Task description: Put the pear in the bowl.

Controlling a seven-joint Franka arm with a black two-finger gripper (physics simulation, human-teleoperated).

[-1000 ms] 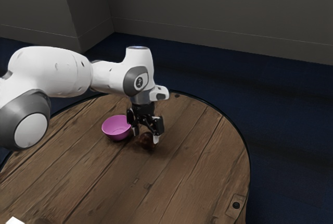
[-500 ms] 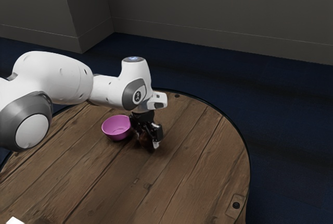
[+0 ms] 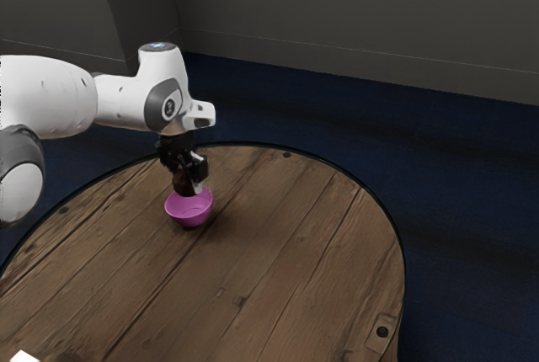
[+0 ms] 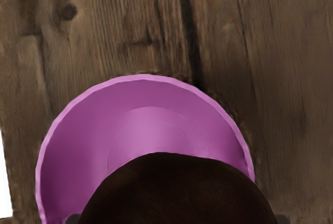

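Above the far rim of the pink bowl [image 3: 189, 210], my gripper [image 3: 188, 183] is shut on the dark brown pear [image 3: 181, 181], one finger on each side of it. The pear hangs clear of the table. In the wrist view the pear [image 4: 177, 193] is a large dark rounded shape over the near part of the bowl [image 4: 145, 125], covering some of its inside. The visible part of the bowl's inside holds nothing.
The round wooden table [image 3: 295, 244] carries the bowl. A white object [image 3: 24, 356] lies at the table's near edge, at the exterior view's lower left, beside a dark blurred thing [image 3: 69, 358].
The gripper came down around the pear on the table, took hold of it, then lifted it and carried it toward the exterior view's left, over the bowl. The bowl has stayed put.
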